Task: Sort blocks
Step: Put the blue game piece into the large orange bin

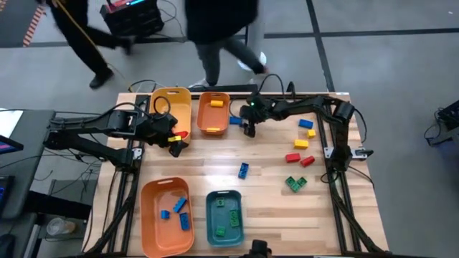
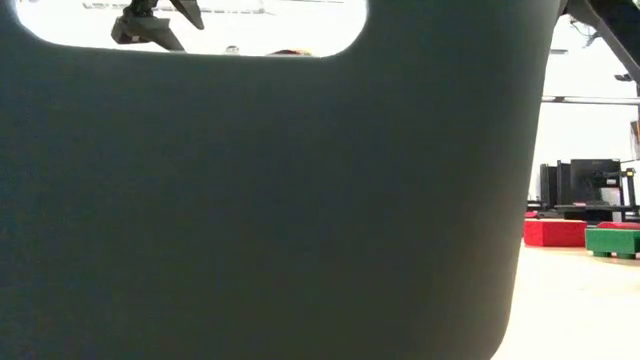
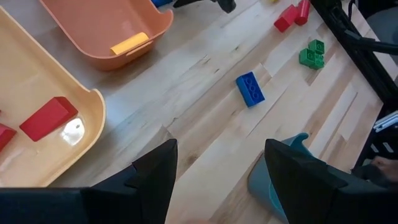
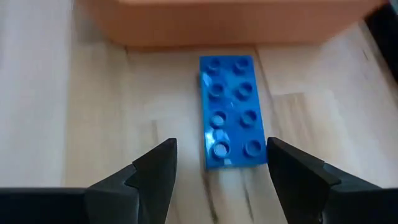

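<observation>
The wooden table (image 1: 272, 208) is carrying four bins. The big orange bin (image 1: 166, 215) near the front edge, well away from both grippers, is holding three blue blocks (image 1: 179, 212); the teal bin (image 1: 224, 218) beside it is holding green blocks (image 1: 223, 218). Just beside the left gripper (image 1: 176, 145) the yellow bin (image 3: 37, 124) is showing red blocks (image 3: 48, 118), and the smaller orange bin (image 1: 213, 112), between the two grippers, is holding a yellow block (image 3: 129, 43).

The right gripper (image 4: 217, 171) is hovering right over a long blue block (image 4: 231, 112), eight studs up, lying flat on the wood against the small orange bin's wall; its fingers are standing wide on either side, gripping nothing. The left gripper's fingers (image 3: 155, 180) are spread wide and empty too.

Out past the right gripper, loose blocks are lying apart on open wood: yellow and blue ones (image 1: 307, 133), red ones (image 1: 300, 159), green ones (image 1: 295, 183), and a single blue block (image 1: 244, 170) mid-table with clear boards around it.
</observation>
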